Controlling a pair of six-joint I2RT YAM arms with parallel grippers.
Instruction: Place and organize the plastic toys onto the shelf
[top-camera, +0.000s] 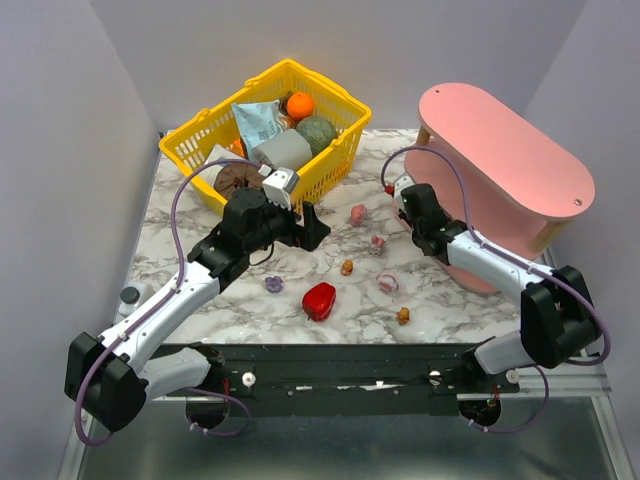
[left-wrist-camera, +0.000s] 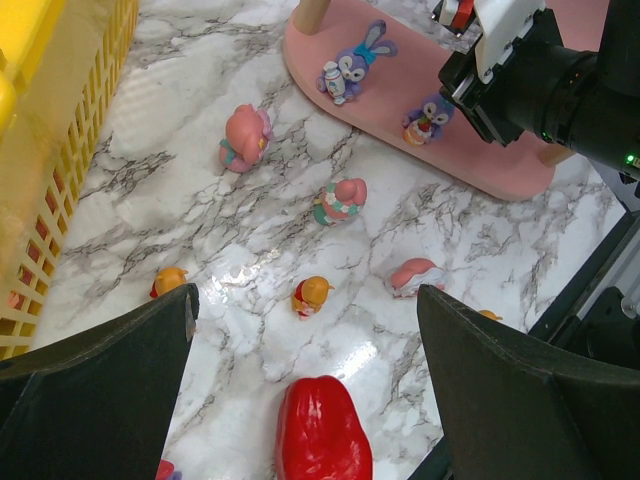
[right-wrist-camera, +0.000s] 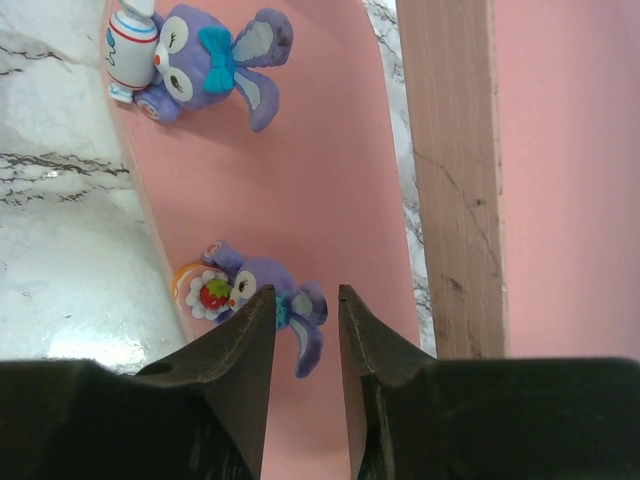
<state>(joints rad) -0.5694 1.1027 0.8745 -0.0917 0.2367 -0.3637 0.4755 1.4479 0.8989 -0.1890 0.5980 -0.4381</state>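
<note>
Top external: L gripper (top-camera: 312, 226) hangs near yellow basket (top-camera: 200, 128). Loose figurines (top-camera: 347, 267) lie on marble table (top-camera: 300, 255). Shelf (top-camera: 505, 160) at R, lower tiers hidden here. Left wrist: L jaws wide, empty; two purple bunnies (left-wrist-camera: 350, 68) on bottom board (left-wrist-camera: 500, 170). Right wrist: R gripper (right-wrist-camera: 305, 295) slightly parted, gripping nothing, above strawberry bunny (right-wrist-camera: 245, 285).

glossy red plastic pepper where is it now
Top view: the red pepper lies front-centre on the marble tabletop, just right of a small purple toy.
</note>
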